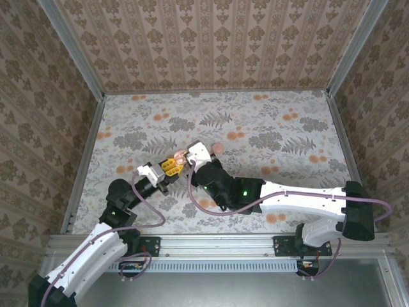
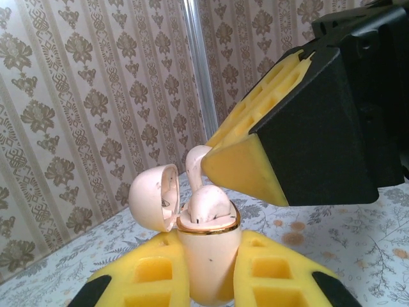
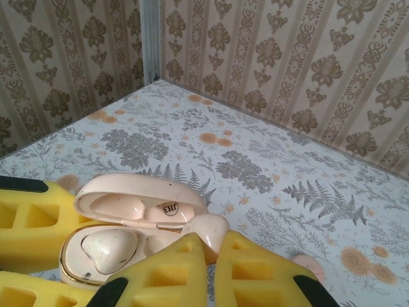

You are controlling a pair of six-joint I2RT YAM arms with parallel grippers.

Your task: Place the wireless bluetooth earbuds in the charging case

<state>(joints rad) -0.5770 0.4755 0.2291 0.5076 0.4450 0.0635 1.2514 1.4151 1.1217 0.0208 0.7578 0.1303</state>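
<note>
While our left gripper (image 1: 171, 165) is clamping the open charging case (image 2: 209, 252) above the middle of the bench, our right gripper (image 3: 208, 262) is pinching one earbud (image 2: 197, 161) at its rim, and we are seeing another earbud (image 3: 105, 249) sitting inside

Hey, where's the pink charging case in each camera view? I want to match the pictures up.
Top external: the charging case sits mid-table, where the two arms meet.
Left wrist: bottom centre, standing, lid open to the left, an earbud just above it.
Right wrist: lower left, lid open behind it.
Shared landmark: the yellow pads of the left claw gripping the case.
</note>
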